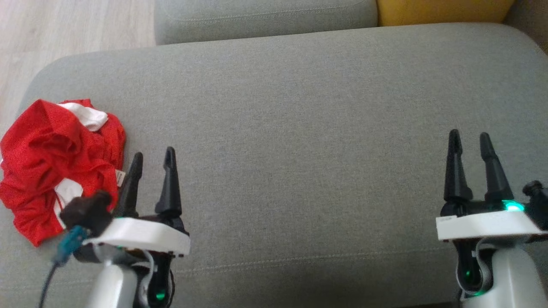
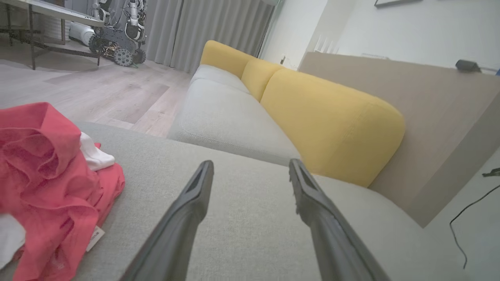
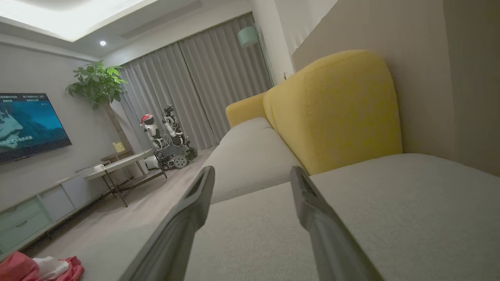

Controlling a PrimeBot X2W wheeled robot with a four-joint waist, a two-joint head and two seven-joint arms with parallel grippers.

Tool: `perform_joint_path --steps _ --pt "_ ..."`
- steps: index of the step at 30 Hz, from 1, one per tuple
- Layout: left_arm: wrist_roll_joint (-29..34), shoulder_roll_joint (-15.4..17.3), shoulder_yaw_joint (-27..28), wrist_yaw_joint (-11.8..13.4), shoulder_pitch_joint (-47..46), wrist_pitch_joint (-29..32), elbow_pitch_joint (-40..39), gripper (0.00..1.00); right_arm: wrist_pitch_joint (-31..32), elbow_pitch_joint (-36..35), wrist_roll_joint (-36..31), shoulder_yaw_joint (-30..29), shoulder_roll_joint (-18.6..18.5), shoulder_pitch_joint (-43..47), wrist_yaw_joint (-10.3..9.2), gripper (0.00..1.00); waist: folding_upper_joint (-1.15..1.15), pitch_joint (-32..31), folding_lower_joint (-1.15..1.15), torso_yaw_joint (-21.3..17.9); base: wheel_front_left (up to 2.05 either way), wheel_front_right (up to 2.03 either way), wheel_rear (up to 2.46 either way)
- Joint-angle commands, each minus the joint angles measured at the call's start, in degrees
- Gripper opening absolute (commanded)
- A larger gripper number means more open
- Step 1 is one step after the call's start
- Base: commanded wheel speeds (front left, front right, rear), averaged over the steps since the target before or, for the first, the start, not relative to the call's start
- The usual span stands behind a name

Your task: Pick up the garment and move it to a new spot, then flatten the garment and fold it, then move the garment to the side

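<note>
Two hands, left hand (image 1: 153,153) and right hand (image 1: 469,134), hover spread and empty above the sofa seat (image 1: 299,128); the crumpled red garment (image 1: 55,158) lies at the seat's left end. Pickup seems not yet begun: next, the left hand must reach over and pinch cloth.

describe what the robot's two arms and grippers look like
Both the left gripper and right gripper have two long, tapered black fingers on a flat white plate atop a pale forearm, with small green lights glowing. A teal plug with a dark cable sits beside the left one's black knob.
</note>
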Motion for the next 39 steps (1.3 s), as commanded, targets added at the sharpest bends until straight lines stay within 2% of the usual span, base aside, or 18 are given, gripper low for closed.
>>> perform_joint_path --steps 1,3,13,20,26,31,34,37,39 --pt "2.66 1.7 -0.01 1.3 -3.02 -1.01 -1.42 1.0 -0.97 -1.59 -2.87 1.07 -0.32 -2.55 0.33 1.0 0.0 -0.05 0.0 -0.01 0.0 0.0 0.0" --pt "3.58 2.2 -0.81 2.12 -3.07 -1.17 -0.91 1.0 -1.14 -1.42 -3.76 0.97 -0.32 -2.59 0.34 1.0 0.0 -0.09 0.0 0.0 0.0 0.0 0.0" --pt "11.91 7.24 -9.57 9.95 -5.06 -2.85 3.46 1.0 -2.81 -0.27 -10.78 2.01 -0.33 -2.4 0.36 1.0 0.0 -0.2 0.0 -0.06 0.0 0.0 0.0" --pt "14.4 8.95 -13.51 13.08 -6.04 -4.02 5.32 1.0 -3.98 3.26 -16.67 3.81 -0.34 -3.08 0.38 1.0 0.0 -0.27 0.0 -0.17 0.0 0.0 0.0" --pt "16.5 9.75 -14.85 15.12 -6.56 -5.02 5.99 1.0 -4.98 3.47 -21.5 4.58 -0.35 -4.01 0.39 1.0 0.0 -0.23 0.0 -0.24 0.0 0.0 0.0" --pt "17.92 9.85 -14.65 16.0 -6.47 -5.86 5.4 1.0 -5.82 3.11 -23.64 4.89 -0.36 -3.93 0.41 1.0 0.0 -0.15 0.0 -0.08 0.0 0.0 0.0" --pt "17.18 8.65 -13.33 15.44 -5.87 -6.37 4.59 1.0 -6.32 3.43 -22.78 5.17 -0.36 -3.85 0.42 1.0 0.0 -0.14 0.0 0.03 0.0 0.0 0.0" --pt "16.06 6.85 -11.05 13.58 -4.84 -6.87 4.18 1.0 -6.82 4.13 -21.98 5.91 -0.36 -3.89 0.42 1.0 0.0 -0.15 0.0 0.13 0.0 0.0 0.0" --pt "15.46 4.97 -8.44 10.61 -3.85 -7.3 4.42 1.0 -7.26 5.4 -18.59 6.23 -0.37 -3.86 0.43 1.0 0.0 -0.21 0.0 0.25 0.0 0.0 0.0"
